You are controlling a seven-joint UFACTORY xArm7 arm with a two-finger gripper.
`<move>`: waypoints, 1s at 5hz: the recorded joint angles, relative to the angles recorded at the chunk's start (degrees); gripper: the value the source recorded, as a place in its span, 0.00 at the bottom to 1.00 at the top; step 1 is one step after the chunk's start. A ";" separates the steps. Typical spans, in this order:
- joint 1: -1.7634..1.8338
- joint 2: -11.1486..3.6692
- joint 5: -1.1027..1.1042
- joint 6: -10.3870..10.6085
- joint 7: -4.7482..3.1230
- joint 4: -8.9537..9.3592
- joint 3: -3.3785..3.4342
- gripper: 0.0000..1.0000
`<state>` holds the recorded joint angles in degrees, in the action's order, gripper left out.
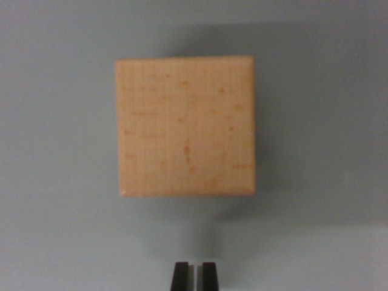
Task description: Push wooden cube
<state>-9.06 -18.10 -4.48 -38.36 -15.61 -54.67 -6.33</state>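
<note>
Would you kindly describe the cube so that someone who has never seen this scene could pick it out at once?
Start from the plain grey-blue surface that fills the wrist view. Near its middle, above the dark gripper tips at the bottom edge, lies the cube. It is the only object on the surface: a pale tan wooden block with a square top face, flecked with small orange-brown grain marks.

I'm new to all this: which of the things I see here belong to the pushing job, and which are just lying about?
Part of the job:
- wooden cube, lying flat, apart from the fingertips
- gripper, its two dark tips close together at the bottom edge

Just there:
- grey table surface, the only other thing in view; nothing else lies on it
</note>
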 joint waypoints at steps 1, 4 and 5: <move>0.00 0.00 0.00 0.00 0.00 0.00 0.00 1.00; 0.02 -0.54 -0.01 -0.34 0.09 -0.88 0.04 1.00; 0.02 -0.54 -0.01 -0.34 0.09 -0.88 0.04 1.00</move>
<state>-9.04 -18.64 -4.49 -38.71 -15.52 -55.55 -6.29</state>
